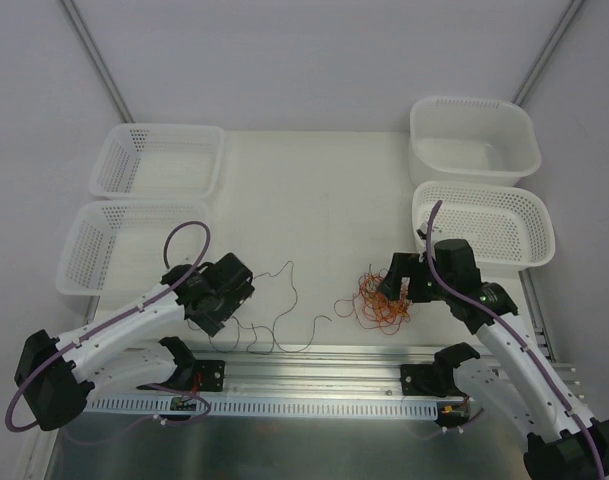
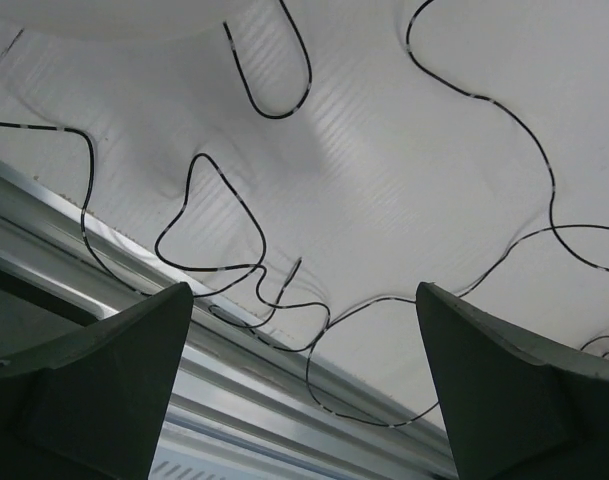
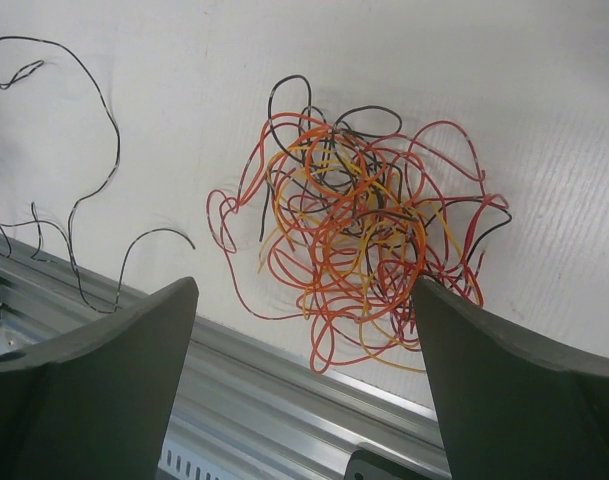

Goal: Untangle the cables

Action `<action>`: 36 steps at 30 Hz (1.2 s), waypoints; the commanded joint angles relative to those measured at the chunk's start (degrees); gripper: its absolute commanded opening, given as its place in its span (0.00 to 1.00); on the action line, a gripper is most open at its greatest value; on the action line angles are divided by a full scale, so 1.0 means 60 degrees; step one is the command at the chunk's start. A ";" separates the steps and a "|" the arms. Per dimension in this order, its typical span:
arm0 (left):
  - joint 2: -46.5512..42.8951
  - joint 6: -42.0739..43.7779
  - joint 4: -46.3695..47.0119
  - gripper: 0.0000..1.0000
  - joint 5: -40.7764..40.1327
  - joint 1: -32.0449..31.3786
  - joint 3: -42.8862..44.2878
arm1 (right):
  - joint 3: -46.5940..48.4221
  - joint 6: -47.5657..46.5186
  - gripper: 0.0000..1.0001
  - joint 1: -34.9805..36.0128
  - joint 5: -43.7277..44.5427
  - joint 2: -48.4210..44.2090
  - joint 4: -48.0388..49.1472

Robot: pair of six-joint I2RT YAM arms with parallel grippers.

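Note:
A tangled clump of orange, red, black and pale yellow cables (image 1: pixel 376 303) lies on the white table right of centre; it also shows in the right wrist view (image 3: pixel 359 230). Loose black cables (image 1: pixel 274 320) lie spread out on the table left of centre, and in the left wrist view (image 2: pixel 234 240). My right gripper (image 1: pixel 396 292) is open just above the clump's right side, its fingers (image 3: pixel 504 390) wide apart. My left gripper (image 1: pixel 229 305) is open and empty over the black cables near the table's front rail, fingers (image 2: pixel 94 380) wide apart.
Two white perforated baskets (image 1: pixel 119 250) (image 1: pixel 159 160) stand at the left. A perforated basket (image 1: pixel 489 225) and a solid white tub (image 1: pixel 474 135) stand at the right. An aluminium rail (image 1: pixel 314 365) runs along the table's near edge.

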 commanded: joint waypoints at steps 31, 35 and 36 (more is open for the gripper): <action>0.3022 -0.4254 0.4098 0.86 -0.3675 -0.0714 -0.1257 | 0.0806 -0.0213 0.96 0.2401 -0.0391 0.1484 0.1206; 0.3856 -0.4736 0.4083 0.82 -0.3588 -0.0699 -0.0891 | 0.0894 -0.0359 0.96 0.2504 -0.0450 0.1645 0.1323; 0.4004 -0.4767 0.4083 0.81 -0.3573 -0.0685 -0.0846 | 0.0894 -0.0374 0.96 0.2519 -0.0494 0.1660 0.1367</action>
